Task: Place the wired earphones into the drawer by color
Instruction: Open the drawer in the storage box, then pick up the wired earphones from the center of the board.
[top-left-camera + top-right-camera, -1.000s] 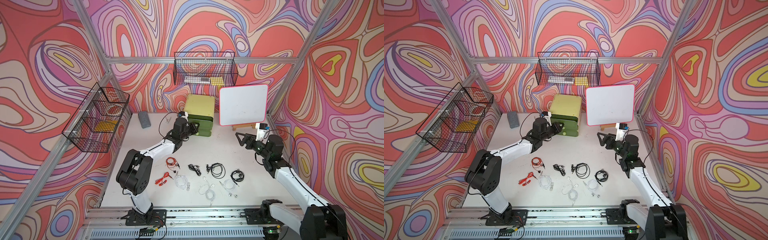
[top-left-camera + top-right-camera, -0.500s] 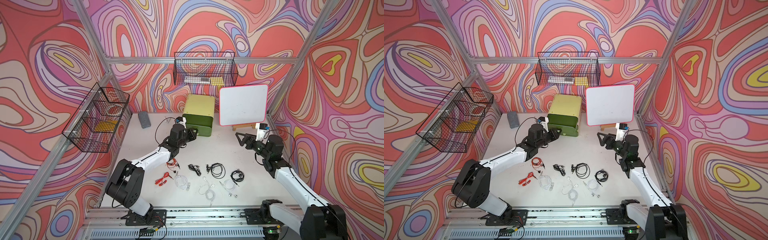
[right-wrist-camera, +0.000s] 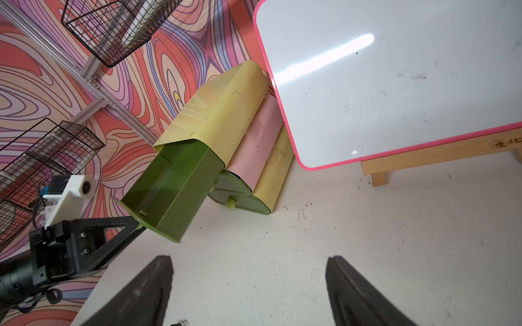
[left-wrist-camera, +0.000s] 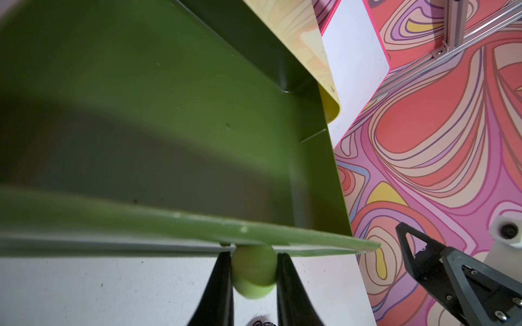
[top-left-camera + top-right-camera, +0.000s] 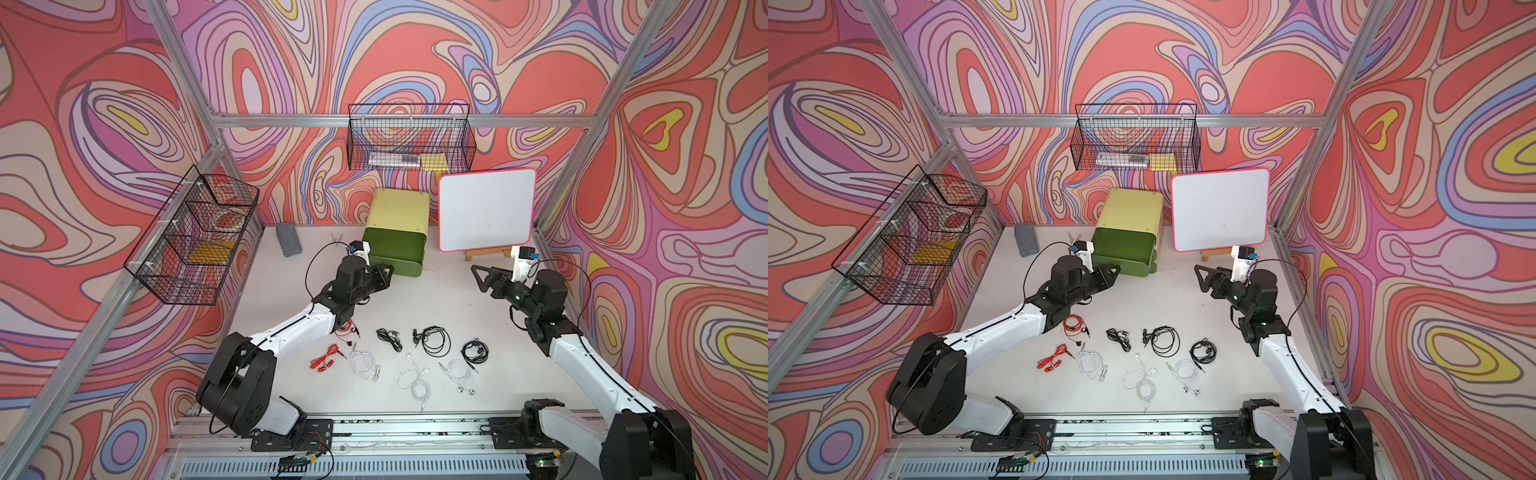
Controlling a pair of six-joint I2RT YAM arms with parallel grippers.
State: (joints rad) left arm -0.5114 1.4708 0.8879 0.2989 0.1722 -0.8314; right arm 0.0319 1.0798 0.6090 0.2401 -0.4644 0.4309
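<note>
White surface: a pink-framed whiteboard stands just right of the yellow-green drawer cabinet. The left hand is clamped on its round green knob (top drawer out), and the right hand is spread apart.

Twin high overviews of the whole table; close wrist views, drawer common to both.

We see that the top drawer has come out of the cabinet toward the near side. One second ago it was slightly out, and half a second ago it was only partly out. The left gripper, closed on the round knob, has moved back with it, nearer to us. The left arm has folded lower, and its shoulder joint has swung to the near left.
</note>
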